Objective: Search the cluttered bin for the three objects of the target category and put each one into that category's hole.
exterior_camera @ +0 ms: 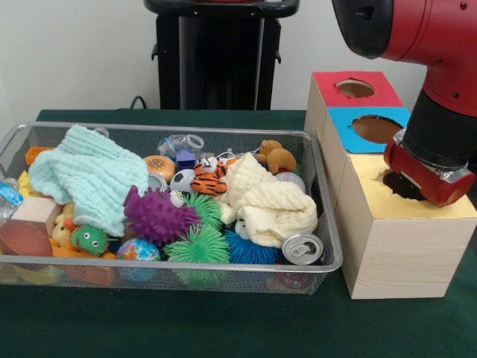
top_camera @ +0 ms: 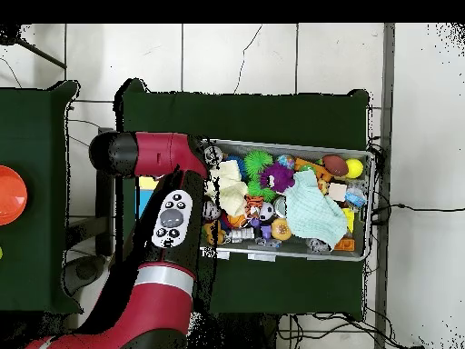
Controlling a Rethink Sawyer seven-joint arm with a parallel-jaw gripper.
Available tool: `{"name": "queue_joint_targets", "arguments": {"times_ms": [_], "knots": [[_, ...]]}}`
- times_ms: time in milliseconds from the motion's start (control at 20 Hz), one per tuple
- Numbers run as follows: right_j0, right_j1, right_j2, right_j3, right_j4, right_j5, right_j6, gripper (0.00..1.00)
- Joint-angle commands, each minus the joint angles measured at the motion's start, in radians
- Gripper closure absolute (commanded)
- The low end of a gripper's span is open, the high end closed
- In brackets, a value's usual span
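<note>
1 can [exterior_camera: 302,248], 2 cloths, 3 holes

A wire mesh bin [exterior_camera: 324,224] sits on the green tabletop [exterior_camera: 223,328], crammed with toys. A pale mint cloth [exterior_camera: 86,175] is heaped at its left, a cream cloth [exterior_camera: 268,201] at its right. Between them lie a purple spiky ball [exterior_camera: 155,215], green spiky balls [exterior_camera: 197,245], a small striped tiger [exterior_camera: 209,181] and a soccer ball [exterior_camera: 182,180]. A drink can [exterior_camera: 302,248] lies in the front right corner. Just beside the bin stands a wooden box [exterior_camera: 395,253] with red, blue and yellow tops, each with a hole. The red arm's pincer [exterior_camera: 406,185] reaches down at the yellow section's hole [exterior_camera: 399,186]; its fingers are hidden.
</note>
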Motion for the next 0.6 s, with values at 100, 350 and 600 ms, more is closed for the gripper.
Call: {"name": "queue_joint_targets", "arguments": {"times_ms": [100, 350, 600], "knots": [[-0.033, 0.015, 0.078, 0.017, 0.012, -0.023, 0.08, 1.0], [-0.026, -0.063, 0.063, 0.037, 0.014, 0.077, 0.069, 1.0], [-0.025, -0.134, 0.055, 0.052, 0.015, 0.171, 0.056, 1.0]]}}
